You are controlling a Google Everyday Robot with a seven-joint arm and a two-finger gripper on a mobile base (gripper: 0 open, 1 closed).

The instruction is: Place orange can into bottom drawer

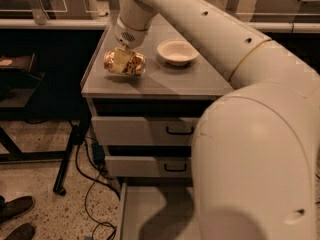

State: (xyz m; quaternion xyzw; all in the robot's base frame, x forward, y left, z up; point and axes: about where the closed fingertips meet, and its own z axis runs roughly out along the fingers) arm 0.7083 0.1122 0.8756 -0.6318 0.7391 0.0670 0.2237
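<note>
The orange can (131, 64) lies on its side at the left part of the cabinet top (170, 84), raised a little over its shadow. My gripper (121, 59) comes down from above on the long white arm, and its fingers are shut on the can's middle. The bottom drawer (145, 214) is pulled out at the foot of the cabinet, showing a flat grey floor. My arm's large white body hides its right part.
A cream round bowl (177, 52) sits on the cabinet top right of the can. Two upper drawers with dark wire handles (179, 131) are pushed in. A black stand leg (70, 154), cables (92, 194) and a person's shoes (15, 209) are on the floor at left.
</note>
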